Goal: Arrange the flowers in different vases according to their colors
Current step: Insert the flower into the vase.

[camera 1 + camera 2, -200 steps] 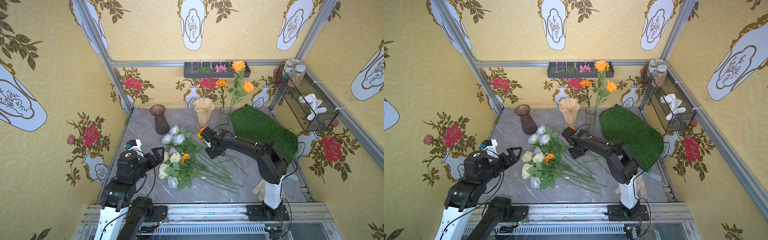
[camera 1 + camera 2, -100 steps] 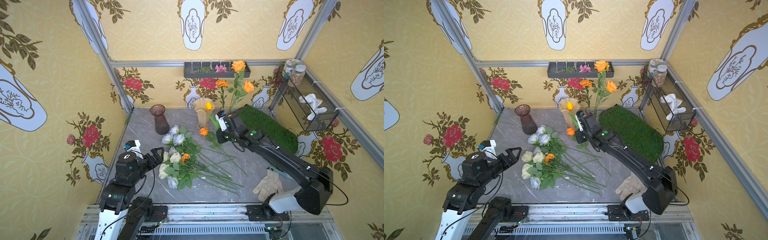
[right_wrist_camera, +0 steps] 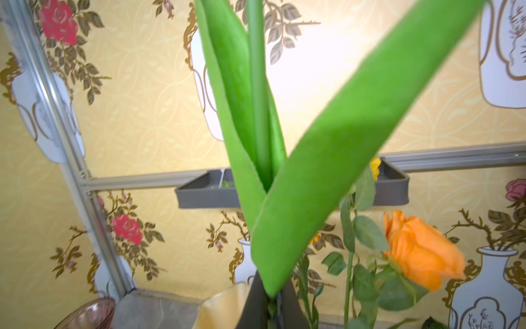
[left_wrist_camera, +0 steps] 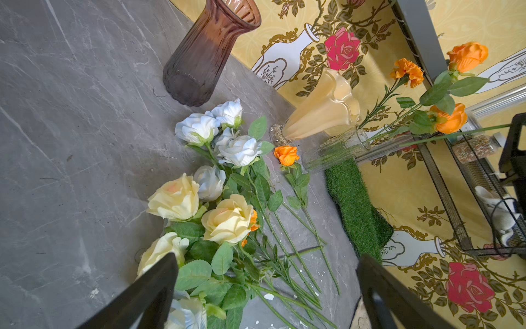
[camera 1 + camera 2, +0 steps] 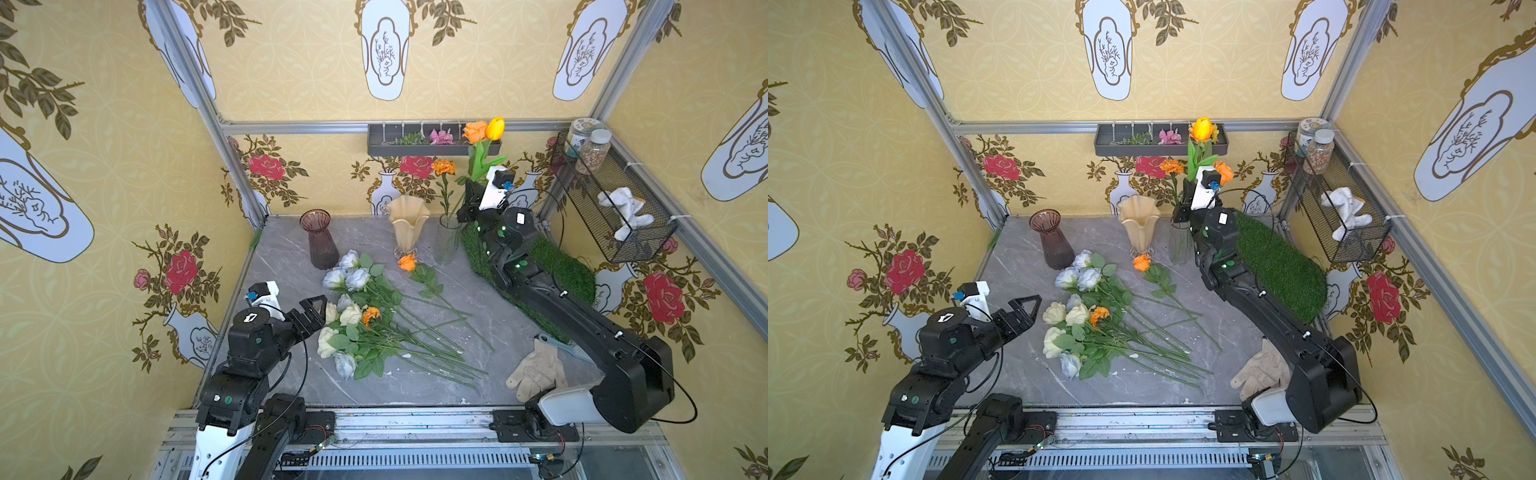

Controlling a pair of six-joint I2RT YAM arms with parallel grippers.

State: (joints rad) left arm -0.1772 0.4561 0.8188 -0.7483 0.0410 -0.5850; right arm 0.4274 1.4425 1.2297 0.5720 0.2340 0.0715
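Here the tulip stands clamped in the right gripper.

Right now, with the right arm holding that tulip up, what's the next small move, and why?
Probably lower it into the clear vase: the right gripper is shut on the tulip stem roughly over that vase, which already holds orange blooms.

Your vases stand in a row at the back. Before them lie the flowers, the grass mat to their right.
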